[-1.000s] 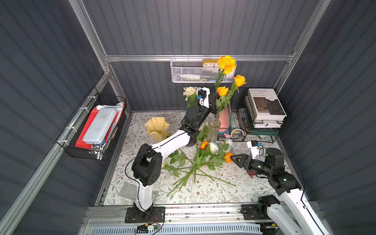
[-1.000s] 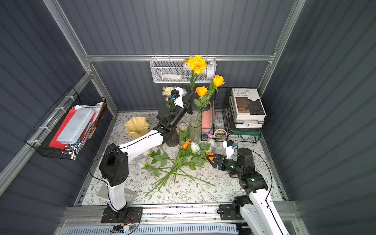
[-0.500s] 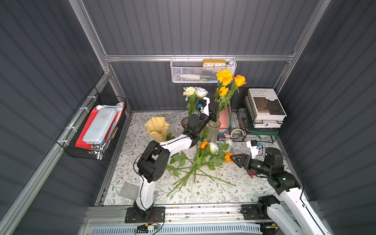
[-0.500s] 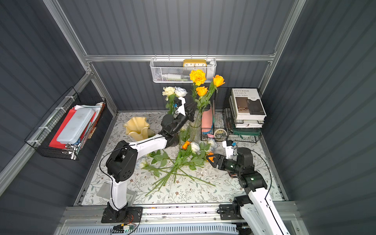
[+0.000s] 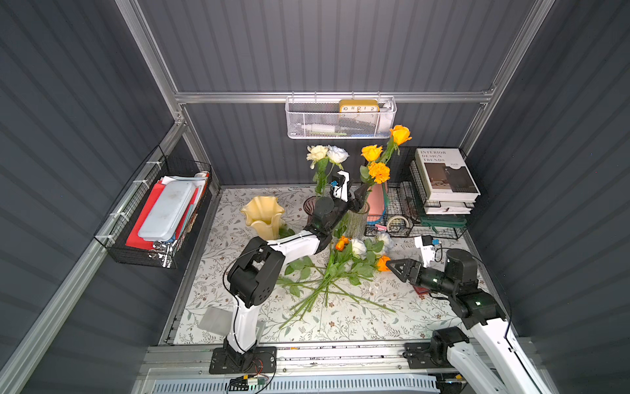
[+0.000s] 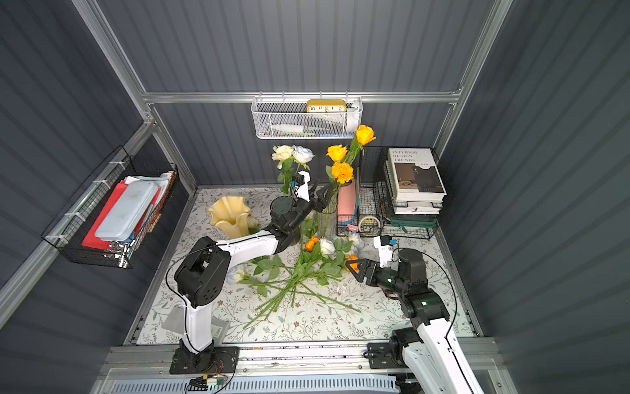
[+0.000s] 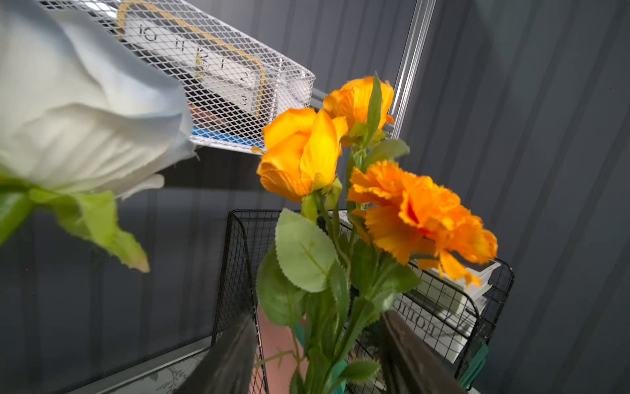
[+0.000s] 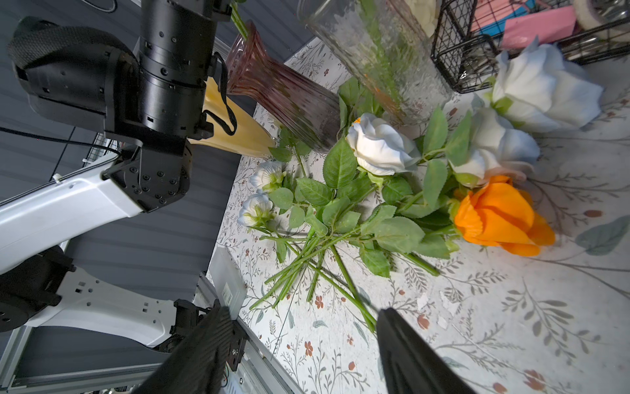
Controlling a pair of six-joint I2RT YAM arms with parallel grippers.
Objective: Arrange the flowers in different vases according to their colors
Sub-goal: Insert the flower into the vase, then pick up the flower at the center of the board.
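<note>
yellow vase (image 5: 262, 216): upright on the tablecloth (image 5: 341, 327), well apart from both pairs of jaws and on the far side of the purple vase from the left ones.
purple vase (image 5: 308, 205): upright, just beside the left gripper's wrist and behind its jaws. It holds a cream rose (image 5: 317, 152) and a white rose (image 5: 338, 155), and both heads stand higher than those jaws.
left gripper (image 7: 317, 319): raised at the mouth of the clear vase. The jaws are parted, with one of the fingers (image 7: 235, 354) on each side of the orange flowers' stems. The stems sit in the gap and are not pinched.
clear vase (image 5: 357, 221): upright, right below the left jaws. It holds two orange roses (image 5: 371, 152) and a marigold (image 5: 379, 172), all three heads above and ahead of the jaws in the left wrist view.
loose flowers (image 5: 335, 273): a flat pile on the tablecloth between the two grippers, stems crossing. The white and orange heads lie at the end nearer the vases, ahead of the right jaws.
orange rose (image 8: 501, 218): lies at the edge of the pile. In both top views its head is just beside the right fingertips, ahead of the jaws and to one side of their gap.
right gripper (image 8: 301, 314): well above the tablecloth, pointing at the pile. The jaws are spread and nothing is between them.
</note>
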